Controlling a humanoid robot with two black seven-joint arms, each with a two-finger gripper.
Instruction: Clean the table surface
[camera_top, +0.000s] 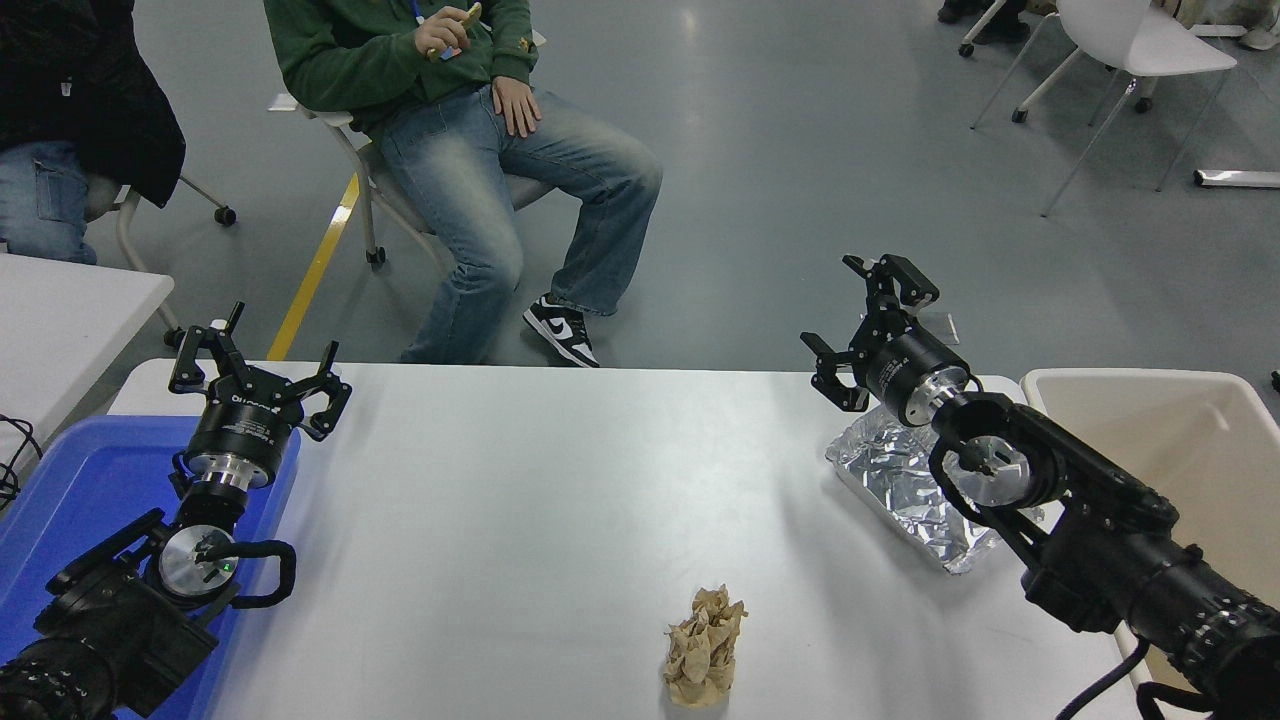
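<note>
The right gripper (868, 325) is seen with its fingers (905, 278) spread wide and nothing caught between them, held up right of centre in the frame over the far edge of the table surface (560, 480). Just below and behind it, a crumpled foil tray (900, 480) is laid on the white top, partly hidden by the black wrist and arm, which is angled in from the lower right corner. A beige bin (1150, 420) is parked just off the table's right end.

Over at the left, the left gripper (258, 370) is also splayed open and empty, parked above a blue tray (80, 490) at the lower left.

The table surface is spread across the whole lower half of the frame, and a scrunched-up brown paper wad (706, 648) is left near its bottom edge, well apart from the foil tray.

At the upper left, a person in a green top (400, 50) is seated on a chair behind the table.
</note>
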